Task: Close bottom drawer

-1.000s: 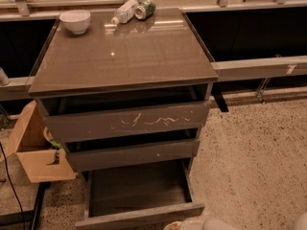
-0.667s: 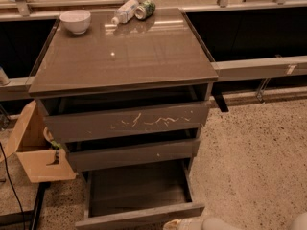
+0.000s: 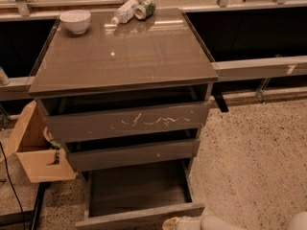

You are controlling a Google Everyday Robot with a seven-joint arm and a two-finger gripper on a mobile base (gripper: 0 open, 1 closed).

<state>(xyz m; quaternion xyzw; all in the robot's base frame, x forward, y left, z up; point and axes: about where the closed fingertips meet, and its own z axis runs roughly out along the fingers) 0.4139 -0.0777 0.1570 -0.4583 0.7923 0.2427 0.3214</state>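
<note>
A: Entry one, the bottom drawer?
B: Bottom drawer (image 3: 144, 215): stood pulled well out of the cabinet (image 3: 124, 56), low centre of frame, its plain front near the lower edge.
A: Gripper?
B: Gripper (image 3: 180, 223): sat at the lower edge, right of centre, just beside the drawer front's right end. Apart or together could not be told.
A: Sundries?
B: White bowl (image 3: 76, 21), upper left on the cabinet top. Bottle (image 3: 124, 11) and can (image 3: 145, 8) lay at its back edge. Cardboard box (image 3: 33, 152), left of the cabinet.
</note>
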